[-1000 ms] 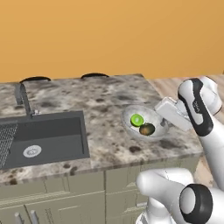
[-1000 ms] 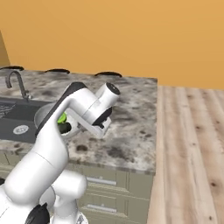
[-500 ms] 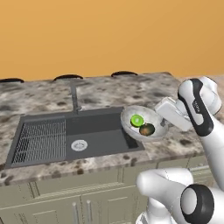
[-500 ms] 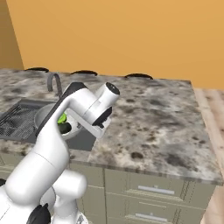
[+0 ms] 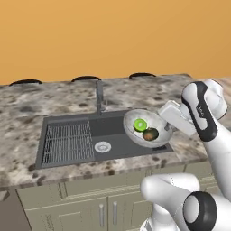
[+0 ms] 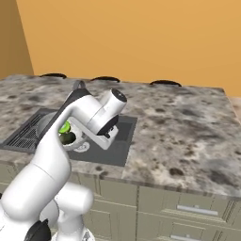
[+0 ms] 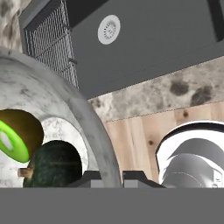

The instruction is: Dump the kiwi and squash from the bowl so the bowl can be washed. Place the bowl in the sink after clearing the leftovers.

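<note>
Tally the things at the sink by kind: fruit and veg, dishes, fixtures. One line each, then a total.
Fruit and veg: 2, the kiwi and the squash
Dishes: 1, the bowl holding both
Fixtures: 2, the sink and its faucet
Total: 5

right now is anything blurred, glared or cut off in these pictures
Left base view: sharp, flat even light, no glare; the bowl reads clearly over the sink. Right base view: the arm hides most of the bowl. Hand view: the bowl's rim looms large and is cropped; the kiwi is cut off at the left edge, the squash sits dark beside it.
</note>
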